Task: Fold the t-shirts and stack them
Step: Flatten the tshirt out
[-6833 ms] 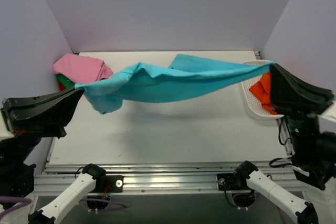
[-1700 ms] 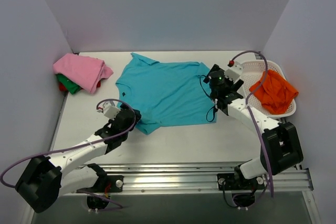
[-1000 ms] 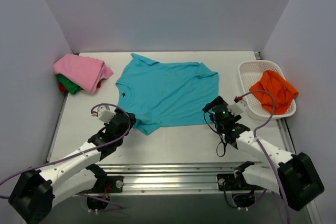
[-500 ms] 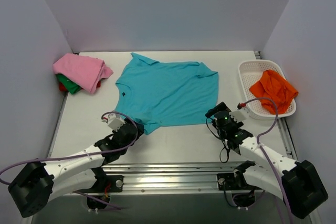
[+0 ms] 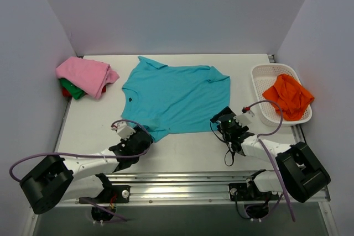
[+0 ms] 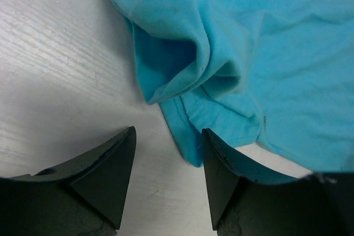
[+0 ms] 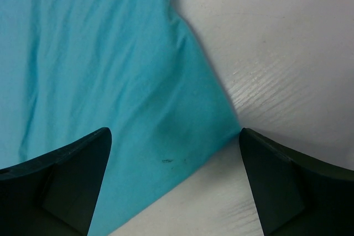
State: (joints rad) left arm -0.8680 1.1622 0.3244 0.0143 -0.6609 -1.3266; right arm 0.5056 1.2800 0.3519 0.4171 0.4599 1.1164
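Soft matt teal t-shirt (image 6: pixel 287 53), white wood-grain table (image 6: pixel 55 81)

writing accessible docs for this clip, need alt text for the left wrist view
A teal t-shirt lies on a white table, its near corner bunched into a rumpled fold. The left gripper is open, and the tip of the hem reaches into the gap between its black jaws.

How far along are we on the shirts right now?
Done: the pink shirt lies folded on a green one at far left. In hand: the teal shirt is spread flat, not yet folded; the left hand and right hand sit open at its near corners, gripping nothing. Left: fold and stack it, then the orange shirt lying crumpled in the basket.
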